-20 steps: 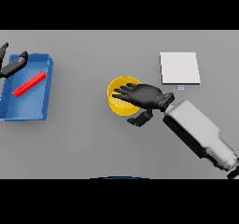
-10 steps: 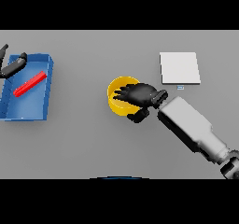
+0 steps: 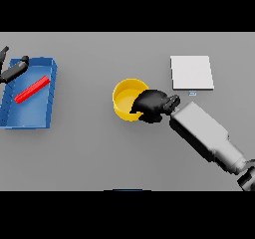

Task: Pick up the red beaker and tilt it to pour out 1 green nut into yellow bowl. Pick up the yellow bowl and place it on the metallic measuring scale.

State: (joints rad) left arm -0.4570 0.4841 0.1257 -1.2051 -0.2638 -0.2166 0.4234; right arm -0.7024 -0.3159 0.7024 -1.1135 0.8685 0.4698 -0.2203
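The step in hand looks like the second one — taking hold of the yellow bowl (image 3: pixel 125 99) so it can go onto the scale (image 3: pixel 192 72), the pale square plate lying well apart to the bowl's upper right. The right hand (image 3: pixel 151 105) sits on the bowl's right rim, fingers curled over the edge toward the inside, and seems clamped on it, though the dark fingers make the grip hard to read for certain. Its forearm slants in from the lower right. Whether 1 nut lies in the bowl cannot be told. Next comes a lift, kept level, then a carry rightward and up to the scale. The left hand (image 3: pixel 15 69) shows at the left edge — beside the blue tray (image 3: pixel 47 121) holding a red stick (image 3: pixel 32 89).
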